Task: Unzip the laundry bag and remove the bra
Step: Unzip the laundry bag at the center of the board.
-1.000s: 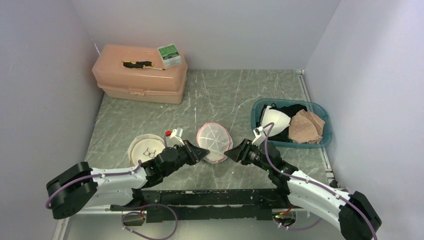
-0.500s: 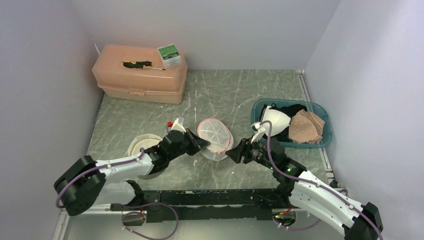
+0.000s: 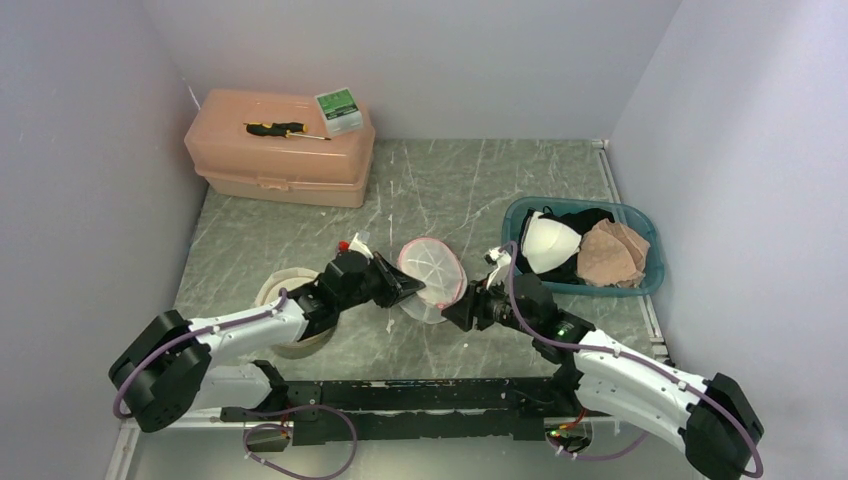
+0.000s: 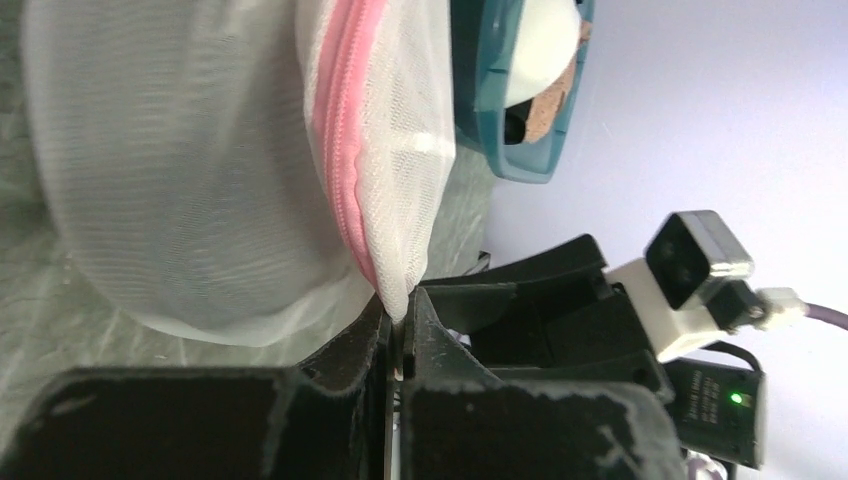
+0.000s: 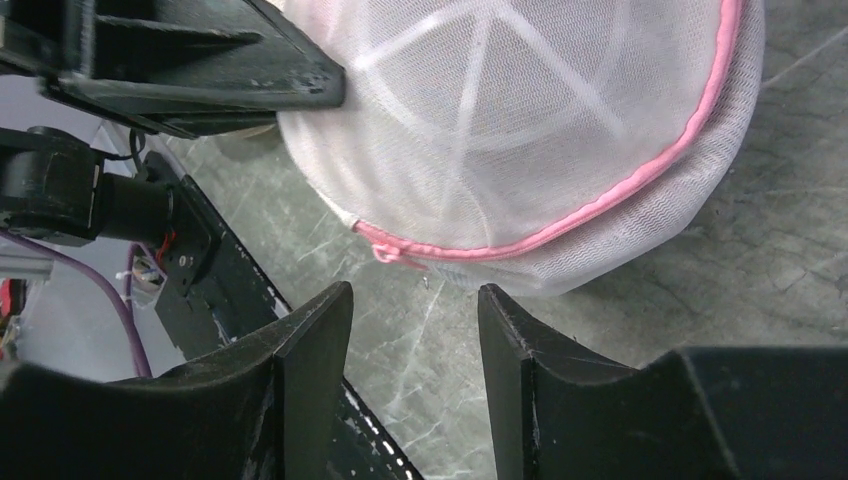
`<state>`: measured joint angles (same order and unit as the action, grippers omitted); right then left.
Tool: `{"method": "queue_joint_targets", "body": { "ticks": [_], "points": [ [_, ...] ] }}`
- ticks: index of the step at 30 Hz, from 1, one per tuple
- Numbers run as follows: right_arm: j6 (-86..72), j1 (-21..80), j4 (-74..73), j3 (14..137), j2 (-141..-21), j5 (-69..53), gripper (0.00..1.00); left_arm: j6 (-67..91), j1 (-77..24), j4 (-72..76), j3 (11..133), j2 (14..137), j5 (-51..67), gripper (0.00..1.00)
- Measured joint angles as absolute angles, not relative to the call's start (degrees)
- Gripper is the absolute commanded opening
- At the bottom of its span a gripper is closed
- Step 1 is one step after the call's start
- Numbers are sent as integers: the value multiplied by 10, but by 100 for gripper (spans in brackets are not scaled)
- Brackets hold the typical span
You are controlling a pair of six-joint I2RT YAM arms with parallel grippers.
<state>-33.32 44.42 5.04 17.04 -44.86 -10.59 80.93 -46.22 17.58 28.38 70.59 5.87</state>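
Both arms were already at the laundry bag [image 3: 432,272] in the earlier frame: the left arm has moved only slightly and still holds the bag's edge up off the table [image 3: 450,180], so the dome now sits tilted near the table's middle. The right arm has stayed at the bag's 5 o'clock side. The left hand [image 4: 400,335] is clamped shut on a pinch of mesh right beside the pink zipper [image 4: 345,120], holding that edge up. The right hand [image 5: 415,340] is open and grips nothing. Its two fingers stand either side of a gap that faces the bag's underside, not touching it. In the right wrist view the zipper pull [image 5: 385,252] lies just ahead of that gap, at about 11 o'clock and nearer the left finger. From there the zipper's long line curves away toward 2 o'clock around the bag's rim. The right hand is plainly the nearer one to the pull, so my judgement is that it should advance and close on it while the left hand anchors the fabric. The bra cannot be made out through the mesh.
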Motion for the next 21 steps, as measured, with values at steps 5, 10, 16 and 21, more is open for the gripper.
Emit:
{"method": "queue_joint_targets", "body": {
  "ticks": [5, 10, 16, 21],
  "points": [
    [-323, 445, 70, 170, -460, -105, 51, 809, -462, 150, 306, 686, 64, 3],
    [-321, 445, 96, 170, -466, -106, 51, 812, -461, 138, 306, 682, 65, 3],
    [-336, 445, 151, 167, -492, -126, 45, 819, -459, 136, 306, 682, 67, 3],
    [-355, 445, 175, 159, -506, -142, 45, 820, -459, 132, 305, 680, 67, 3]
  ]
}}
